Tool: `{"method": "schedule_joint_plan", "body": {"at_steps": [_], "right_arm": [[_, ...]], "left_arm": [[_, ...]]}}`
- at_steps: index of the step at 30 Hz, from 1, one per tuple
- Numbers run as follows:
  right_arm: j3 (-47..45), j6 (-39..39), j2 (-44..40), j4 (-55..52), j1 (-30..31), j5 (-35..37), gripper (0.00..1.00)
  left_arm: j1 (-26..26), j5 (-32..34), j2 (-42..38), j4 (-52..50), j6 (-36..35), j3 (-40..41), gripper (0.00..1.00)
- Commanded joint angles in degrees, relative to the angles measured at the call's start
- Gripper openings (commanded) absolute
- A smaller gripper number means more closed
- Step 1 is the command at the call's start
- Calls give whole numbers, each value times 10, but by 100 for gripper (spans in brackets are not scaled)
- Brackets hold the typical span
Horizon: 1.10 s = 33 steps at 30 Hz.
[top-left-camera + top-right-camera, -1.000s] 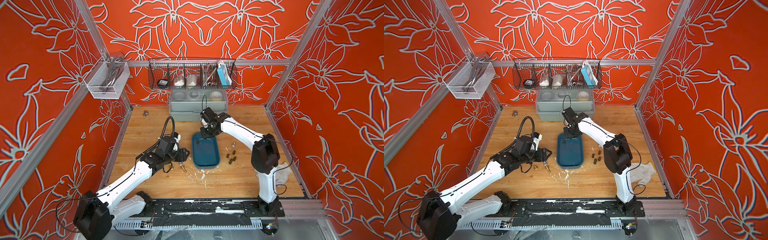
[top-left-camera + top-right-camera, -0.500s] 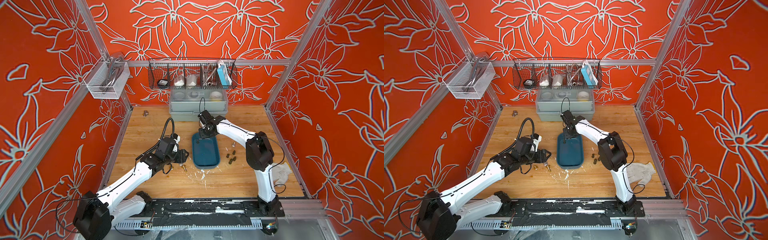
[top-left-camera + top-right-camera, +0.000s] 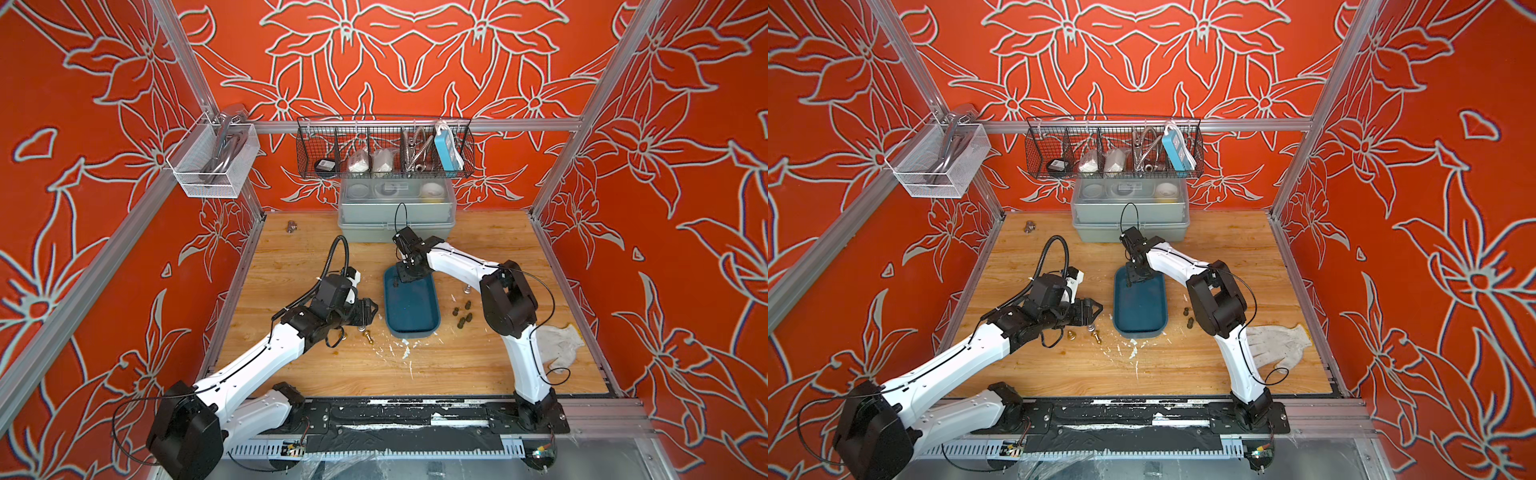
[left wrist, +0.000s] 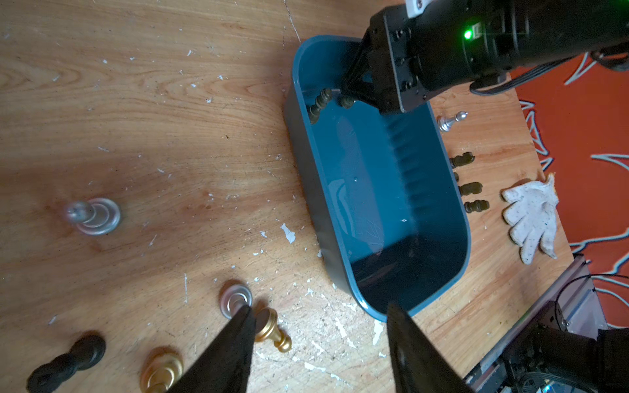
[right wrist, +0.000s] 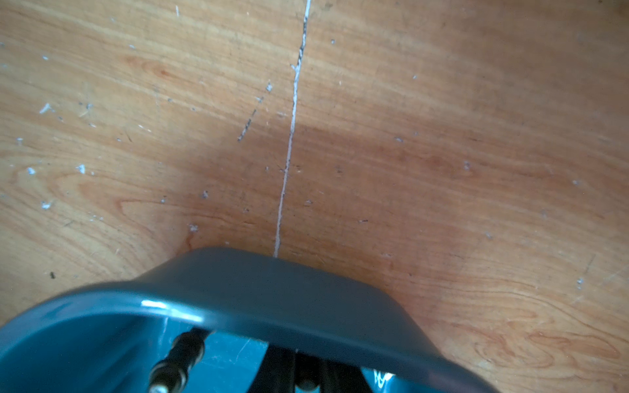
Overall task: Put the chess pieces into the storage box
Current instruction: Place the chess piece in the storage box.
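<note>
Inside box (image 4: 335, 268) far end | right claw (image 4: 349, 97) pinches dark piece (image 4: 344, 102); left claw (image 4: 320, 340) spread beside box above loose pieces (image 4: 272, 328) | pieces small, hard, slick, probably light, roll easily | grip narrow waist

place: robot lab cell | evidence: aluminium frame (image 3: 519, 124), printed orange walls (image 3: 415, 54), wooden tabletop (image 3: 457, 365)

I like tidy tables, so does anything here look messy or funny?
Yes. A white glove lies on the table by the right arm, not a chess thing. White flecks litter the wood near the storage box. One gold chess piece lies tipped on its side.
</note>
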<state>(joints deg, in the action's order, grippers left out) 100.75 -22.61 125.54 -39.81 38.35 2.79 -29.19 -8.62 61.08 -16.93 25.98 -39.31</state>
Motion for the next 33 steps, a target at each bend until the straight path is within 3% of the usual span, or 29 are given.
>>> {"method": "schedule_joint_plan", "body": {"at_steps": [1, 22, 33], "right_arm": [[8, 3, 16, -2, 5, 10, 14], [38, 1, 44, -36, 15, -10, 14], [50, -7, 47, -64, 19, 14, 15]], "left_arm": [[4, 1, 6, 15, 0, 2, 61], [4, 4, 10, 13, -6, 3, 61], [4, 4, 6, 11, -5, 7, 62]]}}
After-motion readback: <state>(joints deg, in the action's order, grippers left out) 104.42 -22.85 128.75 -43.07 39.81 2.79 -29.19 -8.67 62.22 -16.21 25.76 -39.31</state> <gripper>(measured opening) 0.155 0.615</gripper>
